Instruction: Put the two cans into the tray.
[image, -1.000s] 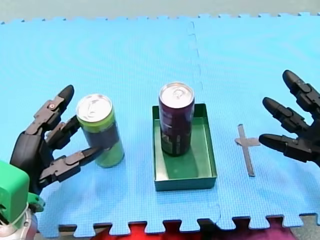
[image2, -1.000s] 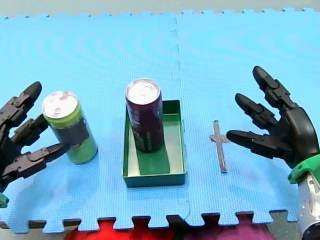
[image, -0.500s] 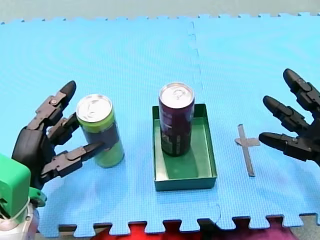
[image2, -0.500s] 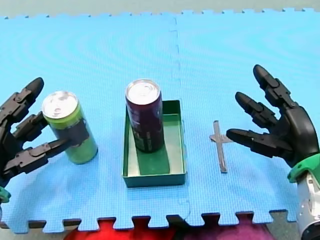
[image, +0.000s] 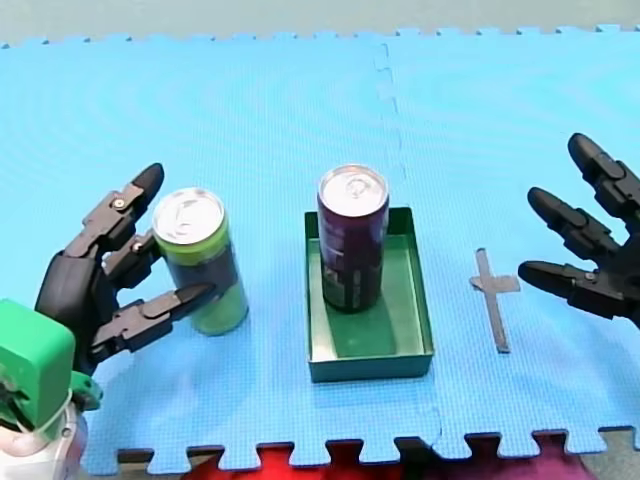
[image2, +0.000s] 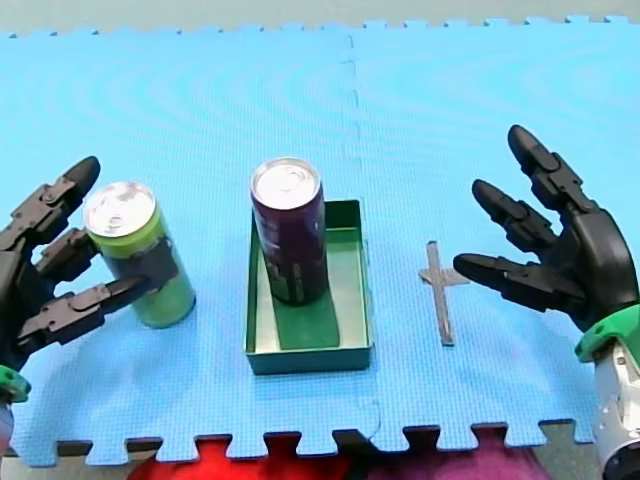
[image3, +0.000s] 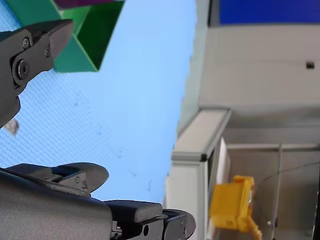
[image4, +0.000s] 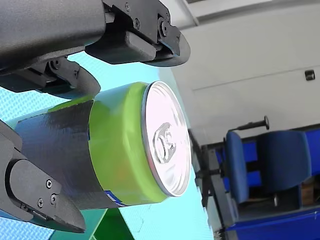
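A green can (image: 203, 268) with a dark label stands upright on the blue mat, left of the green tray (image: 371, 368). My left hand (image: 150, 255) is open around the can: its thumb lies across the can's front and its fingers stand at the can's left side. The second wrist view shows the green can (image4: 120, 150) between those fingers (image4: 135, 35). A purple can (image: 352, 240) stands upright inside the tray, toward its far end. My right hand (image: 560, 225) hangs over the mat at the far right, well away from the tray.
A grey cross-shaped mark (image: 493, 296) lies on the mat between the tray and my right hand. The mat's jigsaw front edge (image: 330, 452) runs close below the tray. In the first wrist view a tray corner (image3: 95, 30) sits beyond a dark finger (image3: 35, 40).
My left hand has crept forward and right, bringing its fingers closer around the green can. The right hand has stayed put. Both cans stay in place.
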